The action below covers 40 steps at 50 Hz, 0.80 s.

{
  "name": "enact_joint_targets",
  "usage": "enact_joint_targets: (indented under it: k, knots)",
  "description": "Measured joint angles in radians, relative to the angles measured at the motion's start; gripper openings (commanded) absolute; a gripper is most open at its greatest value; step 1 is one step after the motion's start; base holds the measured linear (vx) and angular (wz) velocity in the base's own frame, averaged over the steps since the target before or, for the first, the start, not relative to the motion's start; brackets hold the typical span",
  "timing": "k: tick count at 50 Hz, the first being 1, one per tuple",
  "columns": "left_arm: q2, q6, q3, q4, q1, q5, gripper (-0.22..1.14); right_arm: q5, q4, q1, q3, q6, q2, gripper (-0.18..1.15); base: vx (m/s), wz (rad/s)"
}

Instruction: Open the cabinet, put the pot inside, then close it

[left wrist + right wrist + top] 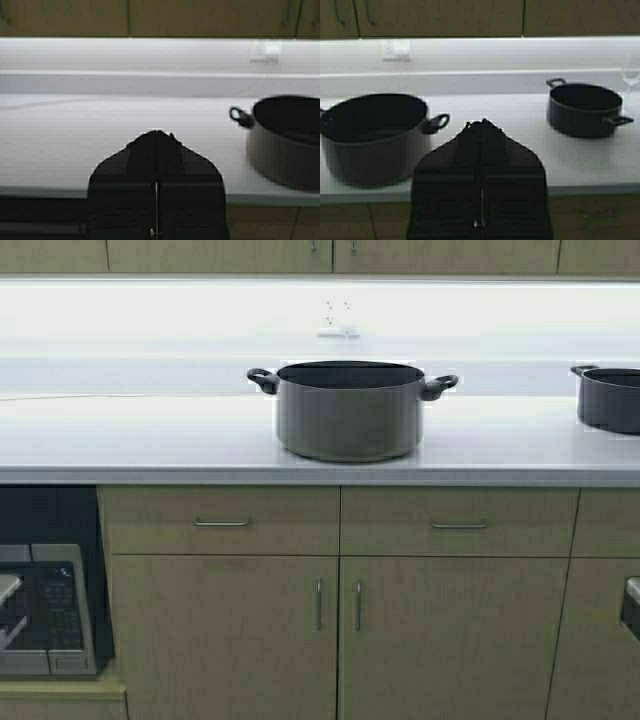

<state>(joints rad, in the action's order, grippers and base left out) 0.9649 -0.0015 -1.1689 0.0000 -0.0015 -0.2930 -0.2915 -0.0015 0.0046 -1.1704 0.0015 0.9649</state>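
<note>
The pot [348,420], large, dark grey and lidless with two black loop handles, stands on the white countertop [150,440] in the middle. It also shows in the left wrist view [287,145] and the right wrist view [370,145]. The cabinet [220,252] hangs above the counter with both tan-olive doors shut; only its lower edge and handle ends show. My left gripper [156,133] is shut and empty, in front of the counter to the pot's left. My right gripper [482,122] is shut and empty, in front of the counter to the pot's right.
A smaller dark pot [610,400] stands on the counter at the right, with a wine glass [631,72] behind it. Base cabinet doors [230,640] and drawers lie below the counter. A microwave [45,620] sits in a niche at lower left.
</note>
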Motion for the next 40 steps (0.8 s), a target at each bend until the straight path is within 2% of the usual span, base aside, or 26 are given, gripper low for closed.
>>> enact_joint_targets:
  k: [3, 5, 12, 40]
  knots:
    - [-0.002, 0.0, -0.003, 0.0, 0.0, -0.011, 0.06, 0.0, 0.0, -0.002, -0.003, 0.0, -0.002, 0.09, 0.05, -0.02]
    - [-0.008, 0.0, -0.008, 0.002, 0.0, -0.028, 0.07, 0.002, 0.0, -0.002, -0.008, 0.0, -0.002, 0.09, 0.06, -0.03]
    - [-0.026, -0.003, -0.018, 0.003, 0.0, -0.057, 0.01, 0.017, 0.0, -0.002, -0.008, 0.0, -0.002, 0.05, 0.1, -0.04]
    - [-0.029, -0.018, -0.02, 0.003, 0.0, -0.061, 0.02, 0.026, -0.002, -0.002, -0.009, 0.0, -0.043, 0.05, 0.24, -0.01]
